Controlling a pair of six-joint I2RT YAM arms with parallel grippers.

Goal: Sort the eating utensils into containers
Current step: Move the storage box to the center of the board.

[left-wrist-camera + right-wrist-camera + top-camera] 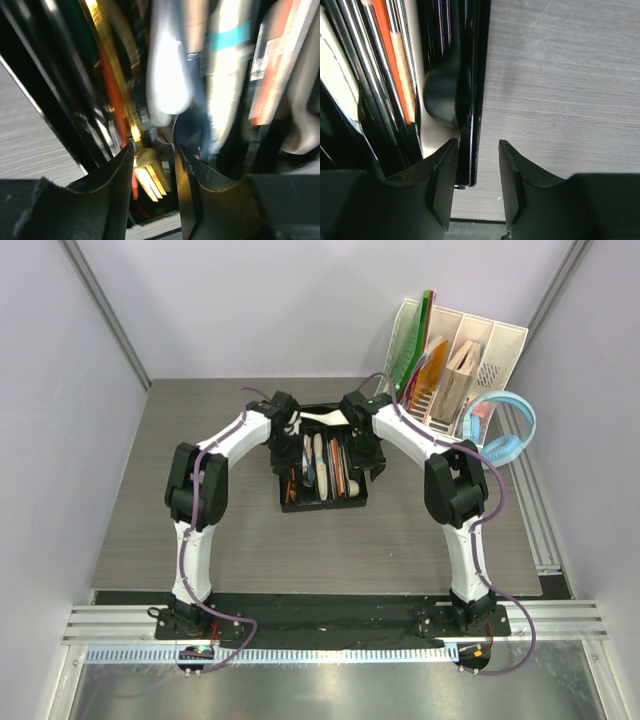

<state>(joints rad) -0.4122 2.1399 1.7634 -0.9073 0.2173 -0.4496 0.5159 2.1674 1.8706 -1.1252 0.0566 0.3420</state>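
The black cutlery tray (325, 507) lies mid-table with both arms bent over its far half. Inside it, the left wrist view, which is blurred, shows a white ceramic spoon (170, 75), a blue spoon (192, 125), an orange chopstick (112, 95) and a gold fork (147, 175). My left gripper (154, 150) hangs open just above that fork, holding nothing. My right gripper (477, 145) is open and straddles the tray's right wall (476, 75), its left finger inside by a black spoon (442, 95), its right finger over the table. Orange chopsticks (385, 30) lie beside steel handles (355, 50).
A white slotted file organiser (455, 365) stands at the back right with light-blue headphones (500, 430) leaning in front of it. A white spoon (325, 418) rests across the tray's far end. Grey walls close in the table on three sides.
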